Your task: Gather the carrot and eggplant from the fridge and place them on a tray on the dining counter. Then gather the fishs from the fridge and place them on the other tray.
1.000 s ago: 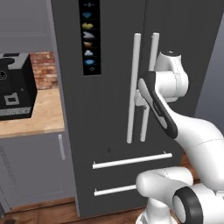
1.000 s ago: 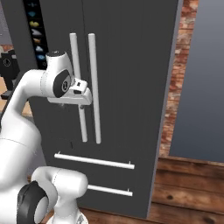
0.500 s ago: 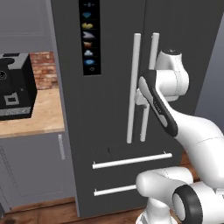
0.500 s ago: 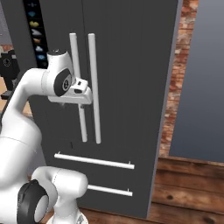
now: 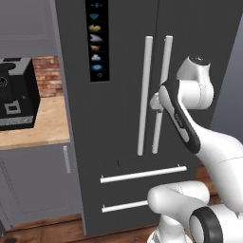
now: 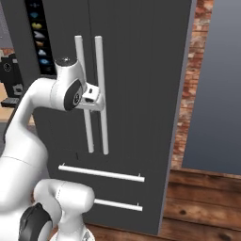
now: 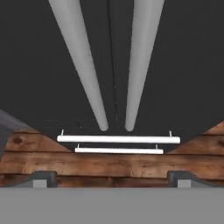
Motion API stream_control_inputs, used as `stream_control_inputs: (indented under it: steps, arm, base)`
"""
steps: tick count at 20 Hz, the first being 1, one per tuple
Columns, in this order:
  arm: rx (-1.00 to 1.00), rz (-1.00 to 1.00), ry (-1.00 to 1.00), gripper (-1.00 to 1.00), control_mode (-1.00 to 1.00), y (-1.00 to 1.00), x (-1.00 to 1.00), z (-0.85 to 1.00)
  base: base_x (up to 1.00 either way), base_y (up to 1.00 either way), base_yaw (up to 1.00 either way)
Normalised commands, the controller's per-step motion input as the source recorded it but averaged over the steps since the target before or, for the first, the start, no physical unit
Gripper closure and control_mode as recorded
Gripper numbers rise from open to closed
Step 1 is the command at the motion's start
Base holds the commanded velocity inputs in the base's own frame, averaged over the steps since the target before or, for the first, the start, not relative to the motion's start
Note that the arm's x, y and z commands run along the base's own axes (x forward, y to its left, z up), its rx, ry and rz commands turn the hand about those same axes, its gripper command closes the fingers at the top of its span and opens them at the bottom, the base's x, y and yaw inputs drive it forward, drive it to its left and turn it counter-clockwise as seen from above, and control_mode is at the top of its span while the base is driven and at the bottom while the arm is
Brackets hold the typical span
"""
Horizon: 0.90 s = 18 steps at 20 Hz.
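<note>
The fridge stands in front of me with both doors shut, so the carrot, the eggplant and the fishs are hidden. Its two pale vertical handles run side by side down the middle. My gripper hovers just in front of these handles at mid height and also shows from the other side. In the hand view the gripper looks down along both handles, its fingertips wide apart and open with nothing between them. The trays and the dining counter are out of view.
Two drawer bars cross the fridge's lower front. A black icon panel sits on the left door. A black coffee machine stands on a wooden counter to the left. Brick wall and wooden floor lie to the right.
The arm has edged slightly to the right across the fridge front. The jaws stay open and the doors stay shut.
</note>
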Motion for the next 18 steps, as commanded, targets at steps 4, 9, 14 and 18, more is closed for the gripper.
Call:
stream_control_inputs:
  steps: [4,9,14,18]
  arm:
    - [0.02,-0.04,-0.10,-1.00,-1.00,0.00,0.45,0.24]
    - [0.00,-0.04,-0.04,-1.00,-1.00,-0.12,0.19,0.16]
    - [-0.03,-0.09,-0.12,-1.00,-1.00,-0.02,0.15,0.19]
    - [-0.02,-0.09,-0.16,-1.00,-1.00,0.00,0.01,0.28]
  base:
    - [0.00,0.00,0.00]
    - [0.00,0.00,0.00]
    - [0.00,0.00,0.00]
    - [0.00,0.00,0.00]
